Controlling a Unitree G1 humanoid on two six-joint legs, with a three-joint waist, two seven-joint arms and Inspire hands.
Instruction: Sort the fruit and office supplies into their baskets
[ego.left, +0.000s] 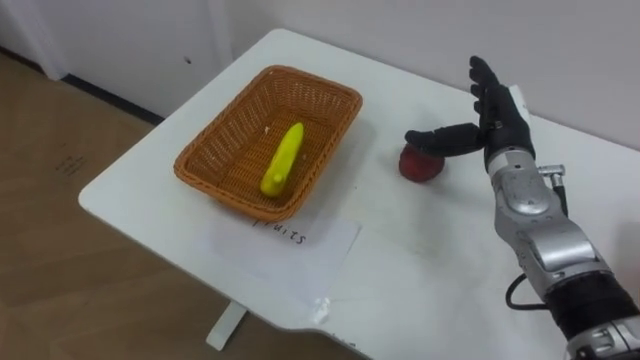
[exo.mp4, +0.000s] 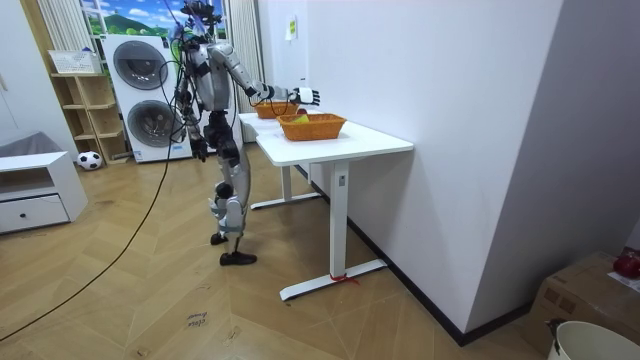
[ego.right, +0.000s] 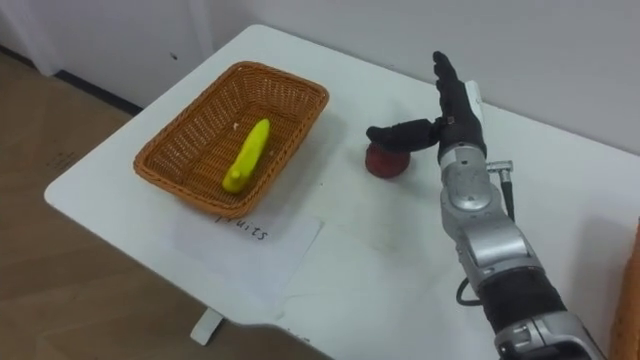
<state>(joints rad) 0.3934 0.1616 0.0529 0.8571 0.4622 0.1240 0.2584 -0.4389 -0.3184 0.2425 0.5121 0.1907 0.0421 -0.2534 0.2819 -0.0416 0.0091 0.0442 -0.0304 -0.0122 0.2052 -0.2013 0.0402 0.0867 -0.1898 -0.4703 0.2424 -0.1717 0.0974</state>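
Right hand (ego.left: 498, 125), fingers straight, thumb over red apple (ego.left: 420, 168) on table (ego.left: 420, 255) beside basket (ego.left: 232, 140). Apple probably firm, smooth, apt to roll: wrap around its middle.

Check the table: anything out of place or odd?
Only the red apple: it sits on the table right of the fruit basket, not in it with the banana. The right hand is open beside it, thumb over its top. Nothing spilled or damaged.

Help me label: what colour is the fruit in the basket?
Yellow fruit, clearest in left eye view.
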